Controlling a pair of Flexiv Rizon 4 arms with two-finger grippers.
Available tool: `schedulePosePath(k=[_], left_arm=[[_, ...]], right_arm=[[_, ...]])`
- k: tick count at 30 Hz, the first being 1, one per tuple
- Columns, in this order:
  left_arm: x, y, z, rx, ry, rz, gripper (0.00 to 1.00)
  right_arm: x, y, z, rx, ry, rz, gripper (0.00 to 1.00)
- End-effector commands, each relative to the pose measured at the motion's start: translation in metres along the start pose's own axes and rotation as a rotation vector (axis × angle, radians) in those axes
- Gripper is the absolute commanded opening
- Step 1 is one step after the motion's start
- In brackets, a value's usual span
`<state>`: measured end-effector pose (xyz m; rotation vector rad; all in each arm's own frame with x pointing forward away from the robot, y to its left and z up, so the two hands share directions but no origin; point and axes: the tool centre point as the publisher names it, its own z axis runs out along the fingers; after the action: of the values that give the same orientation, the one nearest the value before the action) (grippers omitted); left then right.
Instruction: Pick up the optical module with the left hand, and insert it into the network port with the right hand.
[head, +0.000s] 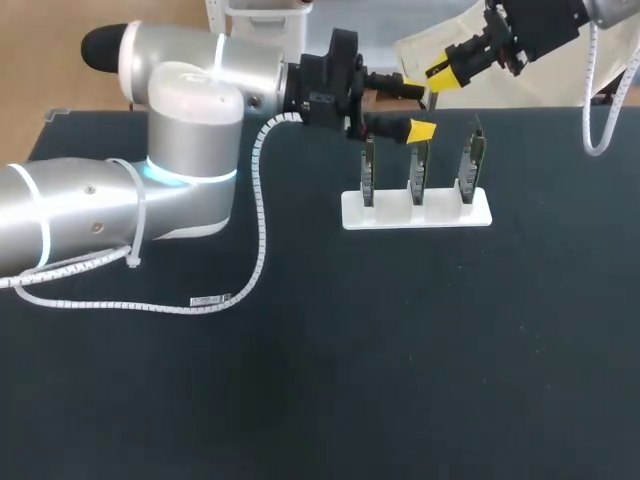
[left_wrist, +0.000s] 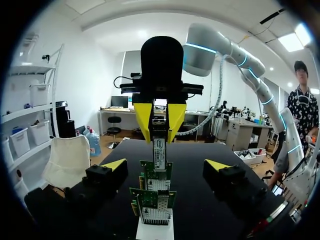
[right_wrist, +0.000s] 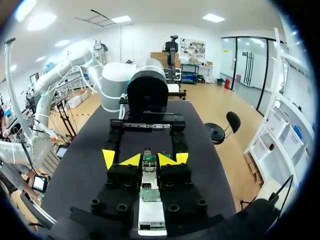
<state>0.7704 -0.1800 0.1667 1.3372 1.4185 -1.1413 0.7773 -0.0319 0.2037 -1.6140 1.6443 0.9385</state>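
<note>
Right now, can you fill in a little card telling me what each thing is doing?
left gripper: open, facing the right gripper
right gripper: shut on the optical module
optical module: upright, in the air, clear of the green cards; not in its port
green cards: three, upright in a white stand
table: black

optical module (left_wrist: 159, 156): top hidden in right tool (left_wrist: 159, 140) | stand (right_wrist: 151, 220): partly covered
</note>
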Motion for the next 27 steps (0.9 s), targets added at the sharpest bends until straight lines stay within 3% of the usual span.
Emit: schedulePosePath(k=[1, 7, 12, 27], left_arm=[[-0.003, -0.008, -0.010, -0.026, 0.042, 0.008, 1.00], [-0.004, -0.003, -0.028, -0.063, 0.158, 0.018, 1.00], [-0.004, 0.000, -0.038, -0.069, 0.200, 0.011, 1.00], [0.002, 0.003, -0.025, 0.010, 0.301, 0.013, 1.00]], right_arm=[[0.001, 0.002, -0.001, 0.008, -0.001, -0.003, 0.00], [0.001, 0.001, -0.001, 0.008, -0.001, -0.005, 0.00], [0.001, -0.001, -0.001, 0.008, 0.002, -0.006, 0.00], [0.001, -0.004, 0.001, 0.009, 0.003, -0.004, 0.00]])
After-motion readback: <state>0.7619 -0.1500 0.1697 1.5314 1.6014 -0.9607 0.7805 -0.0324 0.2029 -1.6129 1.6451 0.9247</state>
